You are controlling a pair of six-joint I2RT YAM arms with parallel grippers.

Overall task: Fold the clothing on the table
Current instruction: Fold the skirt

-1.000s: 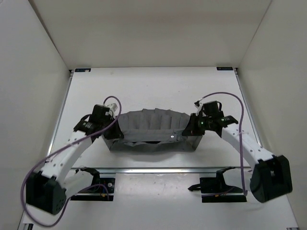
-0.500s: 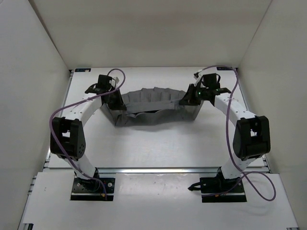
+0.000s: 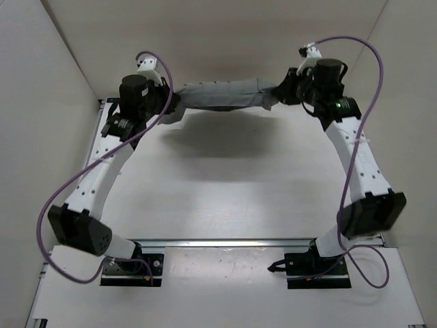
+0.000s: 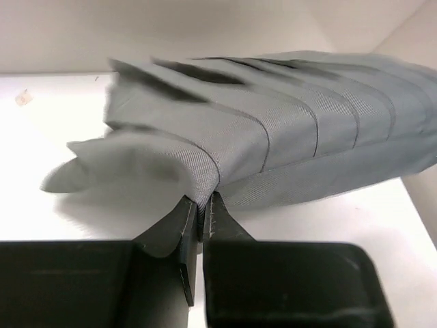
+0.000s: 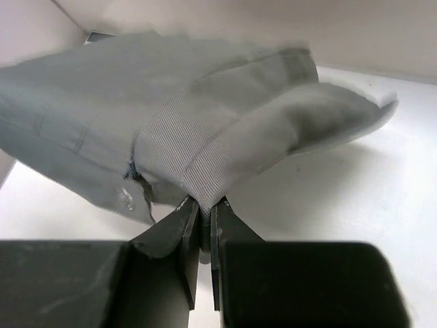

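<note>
Top external view first: the grey garment (image 3: 222, 94) hangs in the air as a long, bunched band. It is stretched nearly level between the two arms at the far end of the table (image 3: 225, 191), close to the back wall (image 3: 218, 41). It touches the white surface nowhere that I can see (its soft shadow (image 3: 222, 130) lies on the table just beneath). The left tool (image 3: 172, 102) grips the garment's left end and the right tool (image 3: 278, 92) its right end. Both arms reach up and far out from their bases, with purple cables (image 3: 362, 61) looping off them.

From the left wrist, the two dark fingers (image 4: 174, 225) are pressed almost together, pinching a folded ridge of the pleated cloth. A loose flap droops to the left of the pinch, a little blurred. From the right wrist the picture is much the same: fingers (image 5: 171, 232) nipped tight on a ribbed band of the fabric. A floppy corner sticks out to the right, and the bulk of the garment runs off to the left.
</note>
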